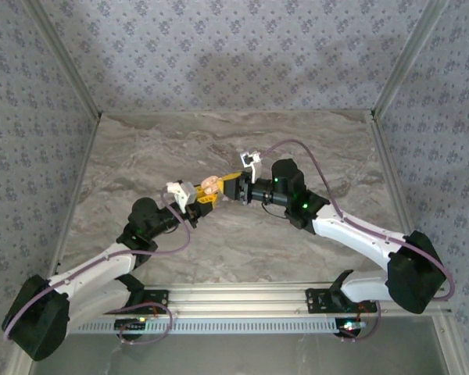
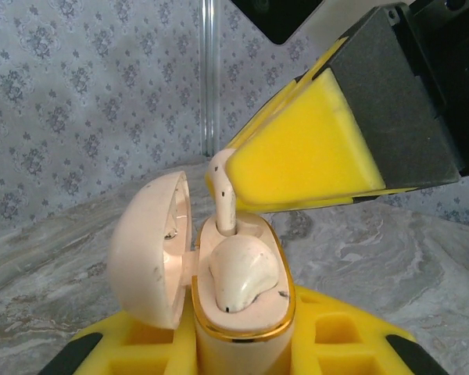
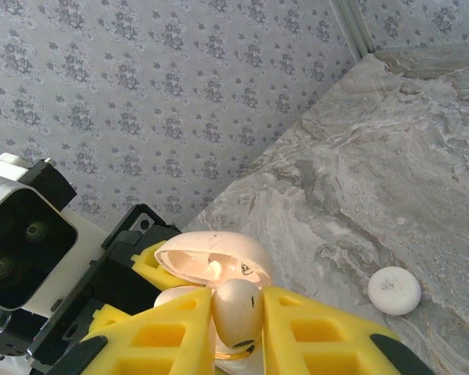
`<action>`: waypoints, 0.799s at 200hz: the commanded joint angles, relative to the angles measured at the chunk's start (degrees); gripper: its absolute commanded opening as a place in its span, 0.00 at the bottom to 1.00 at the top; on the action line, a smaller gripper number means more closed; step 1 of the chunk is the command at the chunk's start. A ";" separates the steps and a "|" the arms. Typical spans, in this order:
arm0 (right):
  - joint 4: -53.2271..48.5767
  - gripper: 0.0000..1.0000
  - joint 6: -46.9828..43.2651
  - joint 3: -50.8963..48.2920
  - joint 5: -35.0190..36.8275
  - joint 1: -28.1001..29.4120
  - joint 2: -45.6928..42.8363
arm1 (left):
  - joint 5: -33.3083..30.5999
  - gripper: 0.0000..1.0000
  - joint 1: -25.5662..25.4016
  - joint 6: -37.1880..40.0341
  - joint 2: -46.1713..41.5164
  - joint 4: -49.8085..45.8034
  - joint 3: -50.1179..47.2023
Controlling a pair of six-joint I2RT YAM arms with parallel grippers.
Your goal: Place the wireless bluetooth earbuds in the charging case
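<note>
While the left tool (image 2: 238,363) clamps the open case (image 2: 246,316) — one earbud (image 2: 238,277) already seated — the right tool (image 3: 236,332) pinches the second earbud (image 3: 236,306), its stem tip at the case's empty socket. Next, I judge: push straight down, then let go.

In the top view my left gripper (image 1: 201,195) and right gripper (image 1: 229,190) meet mid-frame, with the charging case (image 1: 210,186) between them. In the left wrist view the case sits bottom centre between my left fingers (image 2: 340,340), lid to its left. The seated earbud (image 2: 241,277) lies in it. Just above that, the second earbud (image 2: 223,191) stands stem-down in the case, its top between my right fingers (image 2: 305,156). In the right wrist view a disc (image 3: 393,291) lies on the table (image 3: 359,172), lower right.
</note>
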 commanded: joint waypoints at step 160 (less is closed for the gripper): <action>-7.70 0.51 -3.51 2.48 -2.87 -2.02 -6.06 | 0.17 0.10 -0.40 2.25 -1.84 0.26 2.46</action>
